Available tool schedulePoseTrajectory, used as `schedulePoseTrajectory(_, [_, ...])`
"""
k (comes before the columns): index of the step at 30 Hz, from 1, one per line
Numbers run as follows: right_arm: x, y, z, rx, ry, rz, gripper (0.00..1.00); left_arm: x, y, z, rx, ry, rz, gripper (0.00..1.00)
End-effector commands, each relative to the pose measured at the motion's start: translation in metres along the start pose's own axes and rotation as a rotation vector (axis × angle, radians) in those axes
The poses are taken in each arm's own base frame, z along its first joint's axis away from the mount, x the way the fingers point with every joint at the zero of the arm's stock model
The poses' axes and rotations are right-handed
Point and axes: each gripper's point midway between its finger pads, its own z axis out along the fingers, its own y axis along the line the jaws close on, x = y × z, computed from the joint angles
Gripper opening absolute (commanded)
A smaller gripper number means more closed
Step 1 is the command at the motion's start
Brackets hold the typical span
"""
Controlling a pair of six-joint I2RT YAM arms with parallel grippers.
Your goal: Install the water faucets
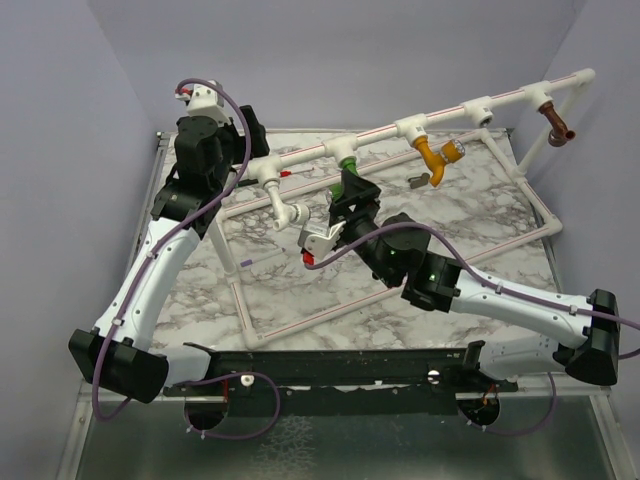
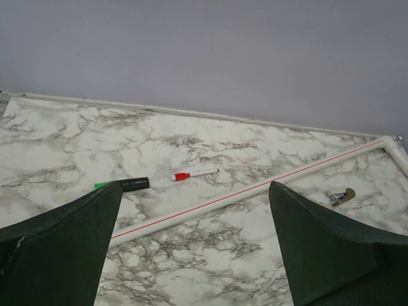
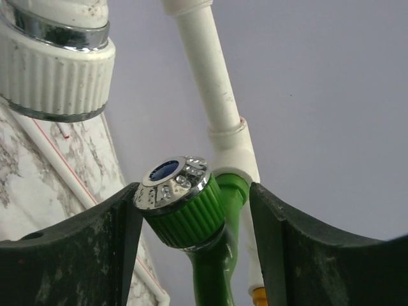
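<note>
Green, with a chromed nozzle, one water faucet (image 3: 188,220) hangs from a tee of the white red-striped pipe (image 1: 450,112) raised over the marble bench (image 1: 480,230). The right pincer (image 3: 191,248) straddles it: one finger touches the ribbed head and the other sits just beside it, so it is not clamped yet. Along the same pipe hang the white faucet (image 1: 285,205), the orange-yellow faucet (image 1: 432,155) and the brown faucet (image 1: 557,125). The left pincer (image 2: 194,242) is spread apart, holding nothing, above a red-capped marker (image 2: 196,173) and a dark marker (image 2: 124,185) lying on the bench.
</note>
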Motion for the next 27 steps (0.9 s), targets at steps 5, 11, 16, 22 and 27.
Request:
schedulePoseTrajectory(5, [-0.007,-0.011,0.001,0.063,-0.028,0.025,0.52,0.104,0.016,-0.003,-0.040,0.339,0.068,0.99])
schedulePoseTrajectory(11, [-0.009,-0.017,0.001,0.113,-0.049,0.130,0.01,0.103,0.016,-0.003,-0.040,0.337,0.068,0.99])
schedulePoseTrajectory(16, [-0.017,-0.033,-0.003,0.195,-0.107,0.354,0.00,0.104,0.016,-0.003,-0.037,0.339,0.067,0.99])
schedulePoseTrajectory(22, [-0.024,-0.060,-0.014,0.301,-0.192,0.635,0.01,0.103,0.015,-0.003,-0.036,0.338,0.066,0.99])
schedulePoseTrajectory(27, [-0.028,-0.072,-0.018,0.324,-0.227,0.697,0.01,0.102,0.015,-0.004,-0.035,0.335,0.065,0.99])
